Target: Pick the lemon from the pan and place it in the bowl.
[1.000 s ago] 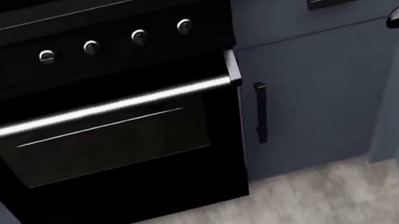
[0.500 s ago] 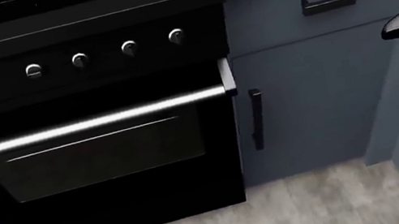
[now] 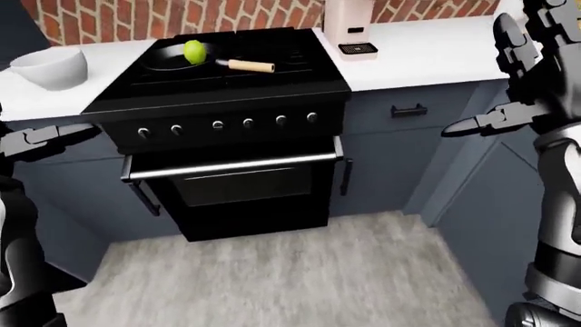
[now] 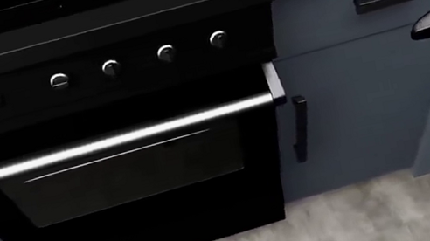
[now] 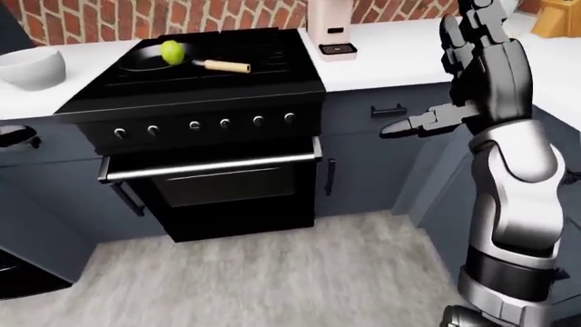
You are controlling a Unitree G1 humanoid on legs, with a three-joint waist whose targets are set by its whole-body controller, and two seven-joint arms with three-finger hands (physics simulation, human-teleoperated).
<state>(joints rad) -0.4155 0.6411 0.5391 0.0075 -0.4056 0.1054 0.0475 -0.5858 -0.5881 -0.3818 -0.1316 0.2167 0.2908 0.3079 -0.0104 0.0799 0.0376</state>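
Brick wall (image 3: 136,17), white counter (image 3: 427,51), black stove (image 3: 227,116), grey floor (image 3: 272,279).

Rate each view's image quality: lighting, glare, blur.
Left-eye view: flat, even light, sharp, lemon in the pan crisp. Right-eye view: equally clean, soft sheen on the bowl. Head view: the black stove fills it, detail lost in dark, bright highlight on the oven handle, floor slightly smeared.

Both arms are raised at the sides; the right hand (image 5: 413,125) and left hand (image 3: 45,136) are empty, fingers extended.
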